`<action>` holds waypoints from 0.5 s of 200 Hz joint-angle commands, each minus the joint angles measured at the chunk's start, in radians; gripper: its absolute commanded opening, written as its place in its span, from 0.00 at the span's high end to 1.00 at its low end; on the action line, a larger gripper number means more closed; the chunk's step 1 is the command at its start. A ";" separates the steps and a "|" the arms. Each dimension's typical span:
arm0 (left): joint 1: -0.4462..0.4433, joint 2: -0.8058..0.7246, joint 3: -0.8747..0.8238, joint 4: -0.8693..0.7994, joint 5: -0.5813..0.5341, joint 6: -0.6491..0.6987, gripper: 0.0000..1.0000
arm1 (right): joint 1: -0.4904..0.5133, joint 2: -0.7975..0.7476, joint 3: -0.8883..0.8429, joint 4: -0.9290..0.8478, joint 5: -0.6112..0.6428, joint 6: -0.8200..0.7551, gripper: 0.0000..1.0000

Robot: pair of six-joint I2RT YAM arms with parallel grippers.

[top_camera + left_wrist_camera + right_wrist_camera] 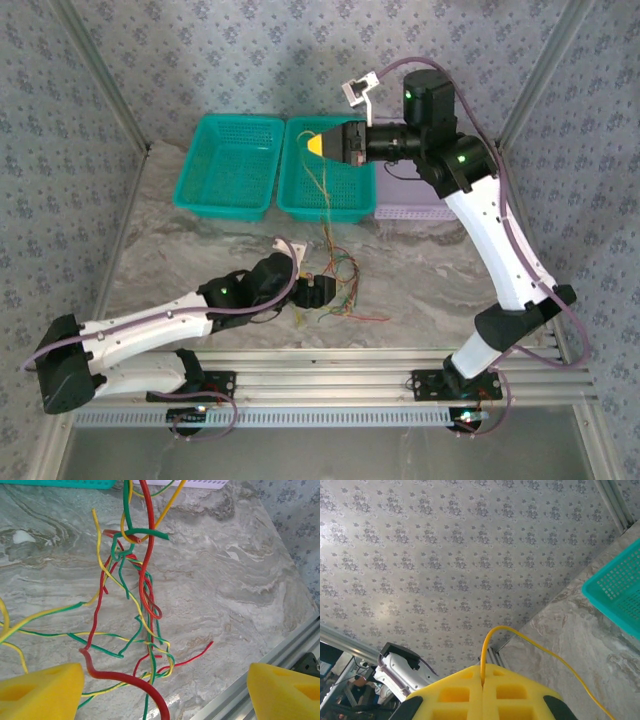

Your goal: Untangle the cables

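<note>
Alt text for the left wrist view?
A tangle of thin red, green and yellow cables lies on a marbled table, some strands rising past the top edge. The open left gripper shows yellow fingers at the bottom corners.

Red, green, yellow, perhaps orange cables [145, 580] ahead of the left gripper [162, 690], whose pads [40, 690] are yellow, over a grey-veined marble table [235, 590]. Beyond the right gripper [482, 687]: yellow cable [483, 660], grey floral wallpaper [445, 555], teal mesh basket [620, 595].

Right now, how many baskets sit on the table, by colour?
Teal baskets: 2
Lilac basket: 1
Total: 3 baskets
</note>
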 commanded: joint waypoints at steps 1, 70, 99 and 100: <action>-0.006 -0.006 0.042 -0.120 -0.085 0.009 0.15 | -0.008 0.006 0.010 0.027 -0.035 0.010 1.00; 0.002 0.106 0.122 -0.245 -0.246 -0.007 0.38 | 0.009 -0.010 0.007 0.037 -0.049 0.016 1.00; 0.025 0.106 0.130 -0.244 -0.269 -0.009 0.56 | 0.014 -0.026 -0.007 0.042 -0.056 0.013 1.00; 0.026 0.106 0.130 -0.244 -0.270 -0.009 0.57 | 0.015 -0.027 -0.009 0.042 -0.056 0.012 1.00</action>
